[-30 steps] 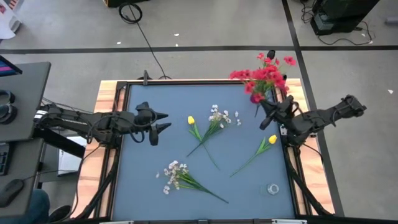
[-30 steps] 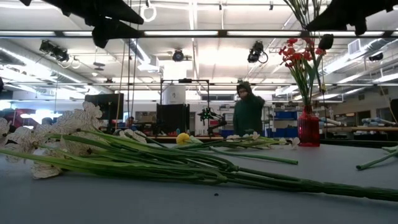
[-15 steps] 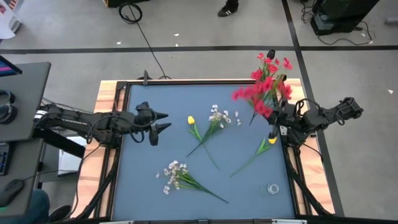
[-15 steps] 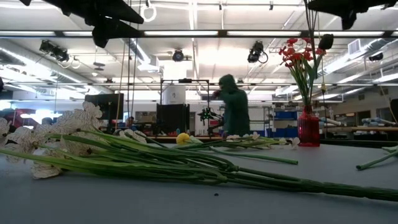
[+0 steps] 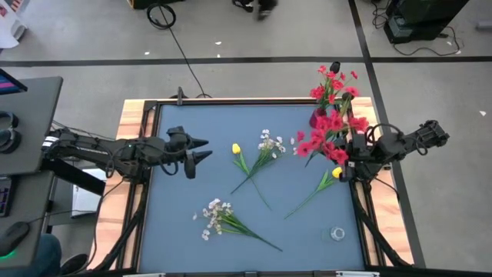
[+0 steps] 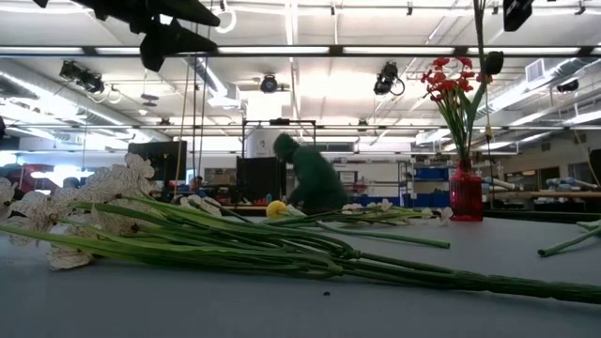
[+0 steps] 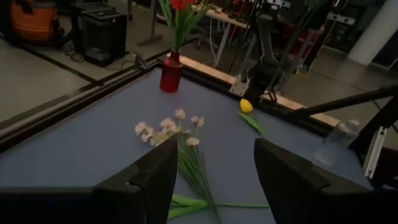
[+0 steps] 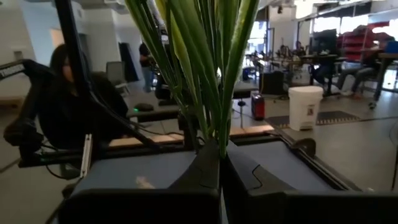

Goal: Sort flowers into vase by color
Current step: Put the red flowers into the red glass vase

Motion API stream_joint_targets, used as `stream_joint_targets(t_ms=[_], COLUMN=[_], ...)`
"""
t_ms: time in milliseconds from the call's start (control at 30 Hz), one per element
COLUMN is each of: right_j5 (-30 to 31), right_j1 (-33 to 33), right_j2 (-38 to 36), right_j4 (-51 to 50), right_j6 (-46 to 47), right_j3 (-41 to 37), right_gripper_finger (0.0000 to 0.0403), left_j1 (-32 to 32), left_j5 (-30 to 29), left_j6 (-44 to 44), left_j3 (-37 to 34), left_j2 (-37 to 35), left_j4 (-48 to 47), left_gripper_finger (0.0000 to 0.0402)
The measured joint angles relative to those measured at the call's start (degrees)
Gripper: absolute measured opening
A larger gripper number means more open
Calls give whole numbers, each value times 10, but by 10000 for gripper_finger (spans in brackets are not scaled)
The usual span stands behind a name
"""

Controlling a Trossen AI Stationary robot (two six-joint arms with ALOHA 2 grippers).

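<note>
The right gripper, pinched on a bunch of red flowers, is held just beside the red vase, stems tilted, while the left gripper waits spread, well apart.

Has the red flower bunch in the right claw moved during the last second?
Yes. The red flower bunch in the right claw swung from beside the red vase toward the table's near edge.

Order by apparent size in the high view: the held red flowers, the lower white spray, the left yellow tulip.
1. Lower white spray, by full length.
2. Held red flowers, probably raised toward the camera, so unsure.
3. Left yellow tulip, smallest.
</note>
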Motion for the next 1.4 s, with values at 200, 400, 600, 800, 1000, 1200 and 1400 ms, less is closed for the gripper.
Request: stream_joint_targets(t_ms=[200, 400, 600, 800, 1000, 1200, 1400], right_j5=[4, 22, 63, 67, 36, 29, 34], right_j1=[0, 4, 4, 4, 4, 4, 4], right_j2=[0, 0, -2, -2, -10, -53, -113], right_j4=[16, 14, 14, -17, -57, -102, -143], right_j6=[-13, -37, -77, -99, -116, -138, -145], right_j3=[0, 0, 0, 1, 0, 0, 1], right_gripper_finger=[7, 7, 7, 7, 7, 7, 7], left_j1=[0, 0, 0, 0, 0, 0, 0], left_j5=[0, 0, 0, 0, 0, 0, 0], left_j6=[9, 9, 9, 9, 9, 9, 9], left_j3=[0, 0, 0, 0, 0, 0, 0], left_j2=[0, 0, 0, 0, 0, 0, 0], left_j4=[1, 2, 2, 2, 2, 2, 2], left_gripper_finger=[217, 217, 217, 217, 217, 217, 217])
